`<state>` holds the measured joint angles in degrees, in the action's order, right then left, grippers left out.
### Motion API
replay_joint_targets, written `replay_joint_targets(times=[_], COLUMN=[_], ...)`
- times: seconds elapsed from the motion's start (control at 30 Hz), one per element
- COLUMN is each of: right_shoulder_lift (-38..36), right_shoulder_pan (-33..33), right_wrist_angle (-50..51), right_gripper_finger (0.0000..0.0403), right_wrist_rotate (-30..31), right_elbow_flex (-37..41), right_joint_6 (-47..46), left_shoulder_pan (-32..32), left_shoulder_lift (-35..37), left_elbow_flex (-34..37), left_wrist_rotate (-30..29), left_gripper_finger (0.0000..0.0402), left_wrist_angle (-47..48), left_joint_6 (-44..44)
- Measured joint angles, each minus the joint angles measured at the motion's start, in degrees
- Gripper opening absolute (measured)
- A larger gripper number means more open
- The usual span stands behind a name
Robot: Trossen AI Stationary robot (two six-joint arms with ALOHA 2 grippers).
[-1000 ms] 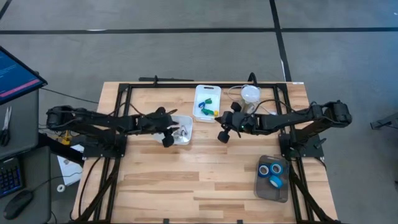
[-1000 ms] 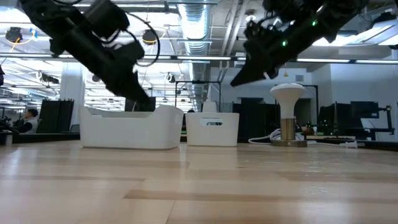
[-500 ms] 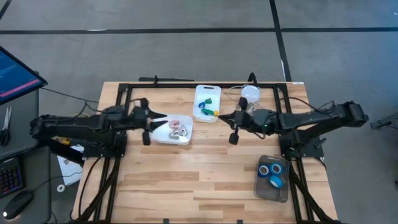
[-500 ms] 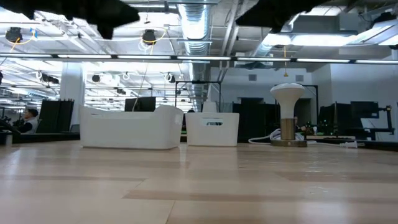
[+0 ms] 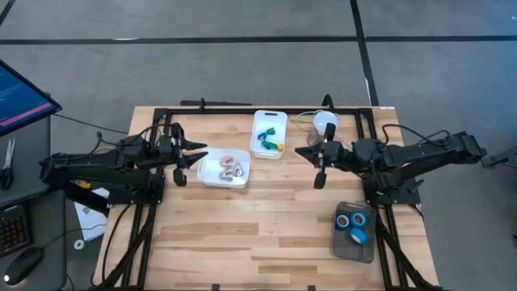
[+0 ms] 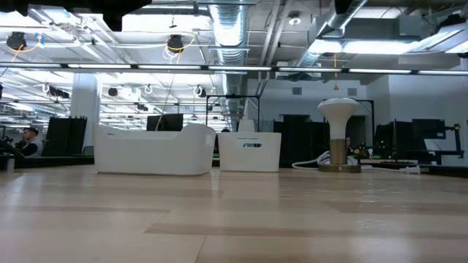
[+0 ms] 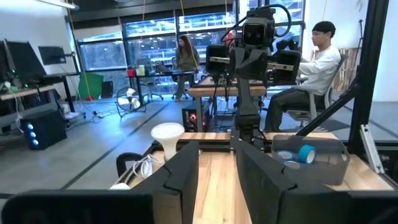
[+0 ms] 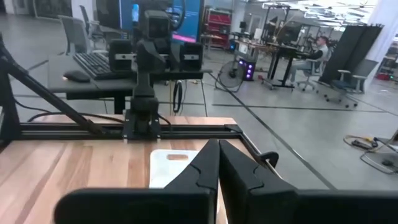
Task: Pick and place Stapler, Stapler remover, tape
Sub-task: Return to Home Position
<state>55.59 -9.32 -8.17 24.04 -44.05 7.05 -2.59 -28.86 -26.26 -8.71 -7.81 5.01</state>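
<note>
The tape [image 5: 357, 235] looks light and stiff, best pinched across its ring; left fingers [image 7: 180, 174] open, right fingers [image 8: 202, 168] closed.

My left gripper [image 5: 196, 154] and right gripper [image 5: 300, 151] are black, like both my arms and the table's frame. The table [image 5: 242, 234] is pale wood in plank stripes. Left of centre, a white bin [image 5: 212, 171] holds pink and silvery-grey staple removers [image 5: 229, 159]. At upper centre, a second white bin [image 5: 262, 120] holds green, blue and yellow staplers [image 5: 272, 129]. At lower right, a smoky dark see-through bin [image 5: 346, 249] holds bright blue tape [image 5: 356, 236] with pale centres. The lamp [image 5: 325, 121] is white. The floor [image 5: 242, 73] is grey with black lines.
</note>
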Motion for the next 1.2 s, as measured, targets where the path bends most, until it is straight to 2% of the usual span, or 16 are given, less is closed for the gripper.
replay_joint_targets(times=[0.1, 0.2, 0.33, 0.4, 0.57, 0.67, 0.87, 1.2], right_shoulder_lift=[-0.26, -0.24, -0.48, -1.75, -5.73, -9.01, -13.71, -16.82], right_shoulder_pan=[-0.42, -0.44, 1.07, 2.69, 7.33, 8.74, 8.14, 7.08], right_wrist_angle=[0.07, 1.24, 2.69, 4.55, 11.36, 13.05, 14.43, 16.96], right_gripper_finger=[0.0001, 0.0001, 0.0001, 0.0001, 0.0001, 0.0001, 0.0001, 0.0001], right_wrist_rotate=[0.02, 0.01, -0.71, -3.6, -15.16, -18.02, -18.2, -18.17], right_elbow_flex=[0.0, 0.0, 0.0, 0.07, 0.09, 0.36, 0.42, 0.42], right_joint_6=[0.0, 2.04, 3.12, 1.81, -1.91, -2.4, -0.65, 1.05], left_shoulder_pan=[0.01, 0.0, -0.11, -0.11, -0.11, -0.11, -0.11, -0.11], left_shoulder_lift=[0.0, 0.0, 0.2, 0.82, 3.55, 6.37, 12.94, 23.37], left_elbow_flex=[0.0, 0.0, 0.0, 0.0, 0.02, 0.02, 0.0, 0.0], left_wrist_rotate=[0.0, 0.0, -0.02, -0.02, 0.0, 0.0, 0.0, 0.01], left_gripper_finger=[0.0099, 0.0099, 0.0099, 0.0099, 0.0099, 0.0099, 0.0099, 0.0099], left_wrist_angle=[-0.06, 0.13, 0.94, 2.91, 6.97, 6.92, 7.46, 17.11], left_joint_6=[-0.61, 3.78, 4.58, 4.82, 3.23, 2.77, 4.41, 4.3])
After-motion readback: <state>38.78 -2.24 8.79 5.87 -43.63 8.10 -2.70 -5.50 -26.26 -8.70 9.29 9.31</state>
